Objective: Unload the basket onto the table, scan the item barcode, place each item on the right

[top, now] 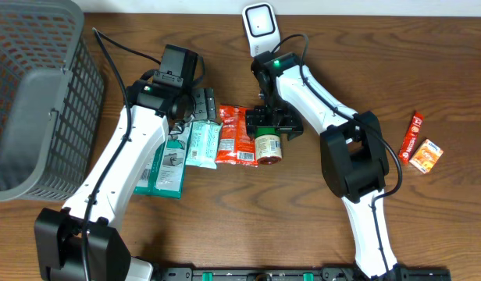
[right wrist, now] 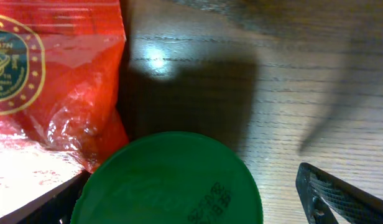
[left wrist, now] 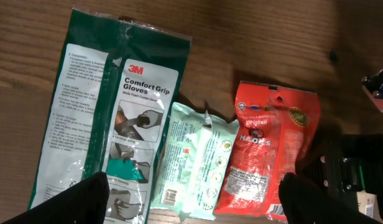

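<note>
A jar with a green lid [right wrist: 170, 183] stands on the wooden table beside a red snack packet [right wrist: 51, 81]. My right gripper [right wrist: 179, 202] is lowered open around the jar, one finger on each side of it, with a gap on the right. In the overhead view this jar [top: 268, 148] sits below the white scanner [top: 260, 23]. My left gripper [left wrist: 194, 205] is open and empty above a mint wipes packet [left wrist: 198, 162], whose barcode [left wrist: 171, 197] faces up. A green 3M gloves pack [left wrist: 110, 112] lies to its left and the red packet [left wrist: 266, 155] to its right.
A grey plastic basket [top: 30, 101] fills the far left of the table. A thin red stick packet [top: 413, 134] and a small orange box [top: 425, 154] lie at the right. Black cables run along the back by the left arm.
</note>
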`<action>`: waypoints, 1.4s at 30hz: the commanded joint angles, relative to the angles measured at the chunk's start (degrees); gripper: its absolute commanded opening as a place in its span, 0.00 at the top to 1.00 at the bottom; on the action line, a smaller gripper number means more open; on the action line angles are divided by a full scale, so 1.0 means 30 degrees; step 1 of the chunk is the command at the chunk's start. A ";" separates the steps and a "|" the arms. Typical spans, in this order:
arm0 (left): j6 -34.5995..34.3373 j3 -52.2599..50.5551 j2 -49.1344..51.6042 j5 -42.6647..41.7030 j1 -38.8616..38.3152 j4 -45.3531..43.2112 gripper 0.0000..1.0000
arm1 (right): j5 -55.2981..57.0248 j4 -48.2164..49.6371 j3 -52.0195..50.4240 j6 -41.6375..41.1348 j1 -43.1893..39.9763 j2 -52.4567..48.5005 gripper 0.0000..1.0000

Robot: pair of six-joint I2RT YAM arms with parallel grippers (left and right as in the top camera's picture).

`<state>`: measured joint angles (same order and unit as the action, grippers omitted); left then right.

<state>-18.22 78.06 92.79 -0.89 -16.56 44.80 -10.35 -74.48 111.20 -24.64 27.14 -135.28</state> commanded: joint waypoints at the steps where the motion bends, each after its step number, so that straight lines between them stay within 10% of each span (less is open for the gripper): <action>1: -0.0175 -0.0058 0.0036 0.0313 0.0051 0.0044 0.12 | -0.0670 0.0168 -0.0153 -0.0430 0.0240 0.0408 0.01; 19: -0.0175 -0.0058 0.0036 0.0313 0.0051 0.0051 0.12 | -0.1166 0.0270 -0.0153 -0.0495 0.0240 0.0408 0.22; 29: -0.0175 -0.0058 0.0036 0.0313 0.0051 0.0044 0.12 | -0.1158 0.0277 -0.0124 -0.0481 0.0153 0.0466 0.55; 42: -0.0175 -0.0058 0.0036 0.0313 0.0051 0.0044 0.12 | 0.1508 -0.0299 0.0044 0.0510 -0.0845 0.3446 0.62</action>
<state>-18.22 78.06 92.79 -0.89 -16.56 44.80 -10.83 -75.11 111.13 -24.14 25.50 -130.76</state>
